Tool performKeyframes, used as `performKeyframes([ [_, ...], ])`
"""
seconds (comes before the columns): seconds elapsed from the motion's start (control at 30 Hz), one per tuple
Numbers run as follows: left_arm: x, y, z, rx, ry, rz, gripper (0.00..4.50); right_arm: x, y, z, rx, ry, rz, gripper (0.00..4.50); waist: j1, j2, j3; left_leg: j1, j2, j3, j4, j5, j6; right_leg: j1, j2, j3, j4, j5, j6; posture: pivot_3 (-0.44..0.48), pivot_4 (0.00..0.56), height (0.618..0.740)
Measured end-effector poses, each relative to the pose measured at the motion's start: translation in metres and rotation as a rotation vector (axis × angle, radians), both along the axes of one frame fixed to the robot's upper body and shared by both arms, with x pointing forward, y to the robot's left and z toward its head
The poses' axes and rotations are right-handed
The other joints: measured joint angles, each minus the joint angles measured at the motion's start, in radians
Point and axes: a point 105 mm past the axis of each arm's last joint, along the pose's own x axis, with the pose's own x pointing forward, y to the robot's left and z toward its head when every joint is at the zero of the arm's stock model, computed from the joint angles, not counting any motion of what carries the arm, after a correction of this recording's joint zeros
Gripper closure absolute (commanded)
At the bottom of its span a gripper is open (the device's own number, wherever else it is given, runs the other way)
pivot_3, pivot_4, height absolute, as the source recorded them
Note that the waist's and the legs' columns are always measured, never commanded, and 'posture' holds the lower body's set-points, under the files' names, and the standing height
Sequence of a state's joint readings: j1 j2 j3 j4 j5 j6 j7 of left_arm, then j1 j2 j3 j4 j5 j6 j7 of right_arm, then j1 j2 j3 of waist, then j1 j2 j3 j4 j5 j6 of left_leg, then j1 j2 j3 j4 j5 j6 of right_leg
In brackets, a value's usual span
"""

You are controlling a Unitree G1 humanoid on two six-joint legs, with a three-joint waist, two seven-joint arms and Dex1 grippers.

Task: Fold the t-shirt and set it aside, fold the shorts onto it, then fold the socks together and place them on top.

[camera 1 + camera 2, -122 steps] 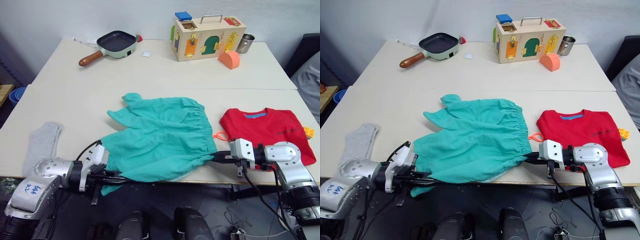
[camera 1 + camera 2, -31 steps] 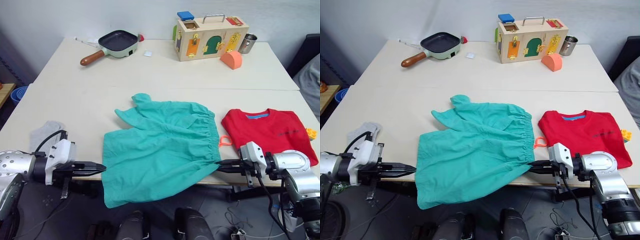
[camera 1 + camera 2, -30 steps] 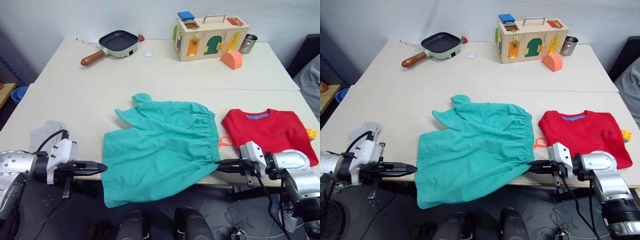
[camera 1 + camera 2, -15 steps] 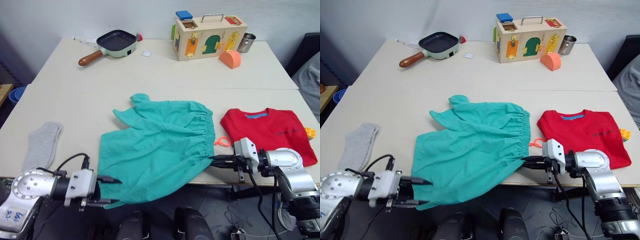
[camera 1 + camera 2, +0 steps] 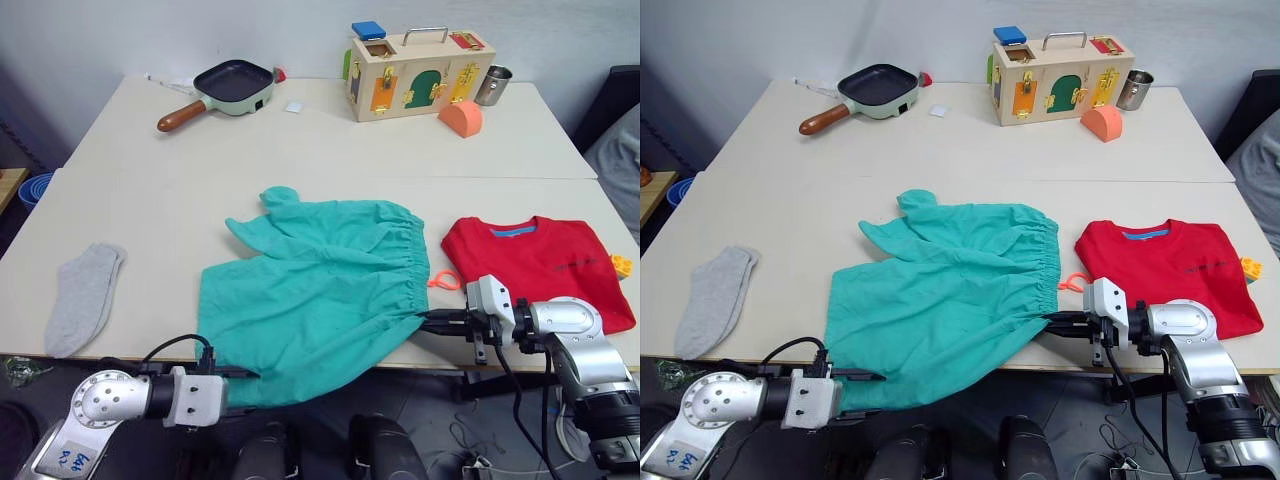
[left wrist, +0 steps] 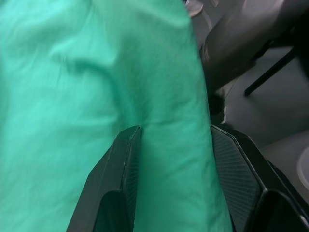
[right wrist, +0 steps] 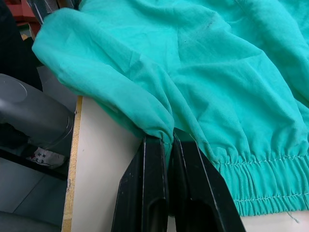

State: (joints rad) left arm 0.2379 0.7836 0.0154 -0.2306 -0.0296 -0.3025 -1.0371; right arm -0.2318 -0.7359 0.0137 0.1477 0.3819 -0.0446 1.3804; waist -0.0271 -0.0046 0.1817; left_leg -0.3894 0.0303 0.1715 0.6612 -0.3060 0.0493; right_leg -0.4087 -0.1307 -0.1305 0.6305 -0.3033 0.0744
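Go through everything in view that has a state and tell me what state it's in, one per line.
shorts: spread out, not folded, near part hanging over the table edge
t-shirt: folded, lying flat
sock: lying flat, unfolded
left claw: open, around the shorts' hanging edge
right claw: shut on the shorts' edge
frying pan: upright, empty
wooden box: upright

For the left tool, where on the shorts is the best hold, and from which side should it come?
The near left corner of the shorts, where the cloth droops over the table's front edge. That loose hem hangs free, so coming level from the robot's left lets the fingers straddle it. The left tool is open with cloth between its fingers, while the right tool is shut on the near right corner.
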Motion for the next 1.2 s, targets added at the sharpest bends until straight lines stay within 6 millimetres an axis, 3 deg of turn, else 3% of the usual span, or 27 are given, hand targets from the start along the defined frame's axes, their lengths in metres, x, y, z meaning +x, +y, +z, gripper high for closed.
performKeyframes([
  [0.03, 0.002, 0.002, -0.001, 0.002, -0.006, 0.013, 2.13, 0.000, 0.000, 0.000, 0.000, 0.000, 0.000, 4.50, 0.000, 0.000, 0.000, 0.000, 0.000, 0.000, 0.000, 0.000, 0.000, 0.000, 0.000, 0.000, 0.000, 0.000, 0.000, 0.000, 0.150, 0.740],
  [0.13, 0.006, 0.001, -0.001, 0.006, -0.021, 0.014, 2.71, 0.001, 0.000, 0.001, 0.001, -0.003, 0.000, 4.50, 0.000, 0.000, 0.000, 0.000, 0.000, 0.000, 0.000, 0.000, 0.000, 0.000, 0.000, 0.000, 0.000, 0.000, 0.000, 0.000, 0.150, 0.740],
  [0.3, 0.006, 0.002, -0.003, -0.009, -0.001, 0.020, 4.32, 0.004, 0.000, 0.005, 0.002, -0.023, 0.003, 4.50, 0.000, 0.000, 0.000, 0.000, 0.000, 0.000, 0.000, 0.000, 0.000, 0.000, 0.000, 0.000, 0.000, 0.000, 0.000, 0.000, 0.150, 0.740],
  [0.33, 0.006, 0.003, -0.003, -0.004, 0.002, 0.016, 4.46, 0.005, 0.000, 0.005, 0.002, -0.026, 0.003, 4.50, 0.000, 0.000, 0.000, 0.000, 0.000, 0.000, 0.000, 0.000, 0.000, 0.000, 0.000, 0.000, 0.000, 0.000, 0.000, 0.000, 0.150, 0.740],
  [0.67, 0.011, 0.004, 0.012, -0.127, 0.057, 0.081, 4.46, 0.005, 0.002, 0.005, 0.008, -0.031, 0.006, 4.50, 0.000, 0.000, 0.000, 0.000, 0.000, 0.000, 0.000, 0.000, 0.000, 0.000, 0.000, 0.000, 0.000, 0.000, 0.000, 0.000, 0.150, 0.740],
  [0.8, 0.013, 0.007, 0.036, -0.241, 0.115, 0.086, 4.46, 0.004, 0.002, 0.005, 0.011, -0.029, 0.009, 4.50, -0.001, -0.001, 0.001, 0.000, 0.000, 0.000, 0.000, 0.000, 0.000, 0.000, 0.000, -0.001, 0.001, 0.000, 0.000, 0.000, 0.150, 0.740],
  [0.93, 0.025, 0.034, 0.093, -0.252, 0.086, 0.091, 4.46, 0.002, -0.001, 0.009, 0.032, -0.027, 0.013, 4.50, 0.000, 0.000, 0.000, 0.000, 0.000, -0.001, 0.001, 0.001, 0.000, 0.001, 0.000, -0.001, 0.001, 0.000, 0.000, 0.000, 0.150, 0.740],
  [1.07, 0.028, 0.043, 0.099, -0.237, 0.142, 0.098, 4.46, -0.003, -0.004, 0.005, 0.032, 0.011, 0.015, 4.50, -0.001, 0.001, 0.001, -0.001, 0.000, 0.000, 0.001, 0.001, 0.000, 0.001, 0.001, -0.001, 0.001, 0.000, 0.000, 0.000, 0.150, 0.740],
  [1.2, 0.043, 0.035, 0.113, -0.264, 0.150, 0.074, 4.46, 0.001, 0.004, 0.016, 0.070, 0.024, 0.014, 4.50, 0.000, 0.001, 0.001, 0.000, -0.001, 0.000, 0.001, 0.002, 0.000, 0.001, 0.001, -0.001, 0.002, 0.000, 0.001, 0.000, 0.150, 0.740],
])
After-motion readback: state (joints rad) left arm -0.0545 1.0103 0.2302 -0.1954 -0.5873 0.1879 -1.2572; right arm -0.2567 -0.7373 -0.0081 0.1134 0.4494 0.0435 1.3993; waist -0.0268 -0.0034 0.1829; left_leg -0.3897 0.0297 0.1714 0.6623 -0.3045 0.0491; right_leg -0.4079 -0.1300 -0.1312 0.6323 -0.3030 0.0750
